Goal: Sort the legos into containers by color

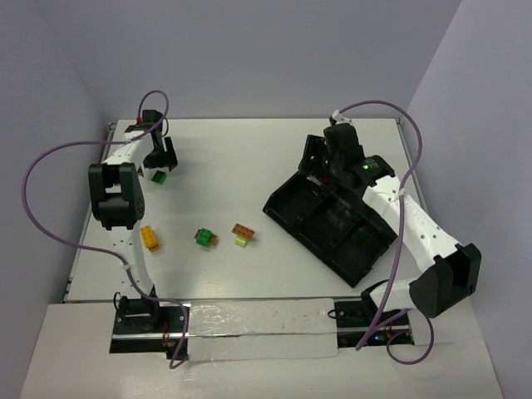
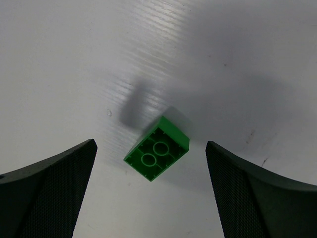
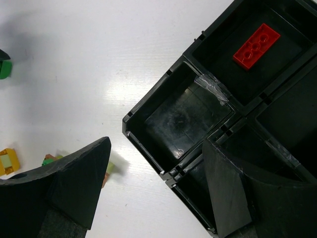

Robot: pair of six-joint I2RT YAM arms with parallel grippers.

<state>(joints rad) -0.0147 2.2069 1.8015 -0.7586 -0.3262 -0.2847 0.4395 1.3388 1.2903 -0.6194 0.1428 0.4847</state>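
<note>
A green lego (image 2: 157, 148) lies upside down on the white table, its hollow underside facing up. My left gripper (image 2: 150, 143) hangs open right above it, one finger on each side, not touching; from above this green lego (image 1: 158, 175) is at the far left under the left gripper (image 1: 162, 162). My right gripper (image 3: 157, 144) is open and holds nothing over the far-left corner of the black divided tray (image 3: 153, 91). One flat red lego (image 3: 256, 45) lies in a far compartment. Loose on the table are a yellow lego (image 1: 150, 238), a green-on-brown pair (image 1: 204, 238) and a brown-on-pale-green pair (image 1: 243, 233).
The tray (image 1: 278, 208) sits askew at the right, partly under the right arm (image 1: 416, 224). The left arm's dark joint (image 1: 116, 195) stands close to the yellow lego. A clear tape strip (image 1: 258, 324) runs along the near table edge between the bases.
</note>
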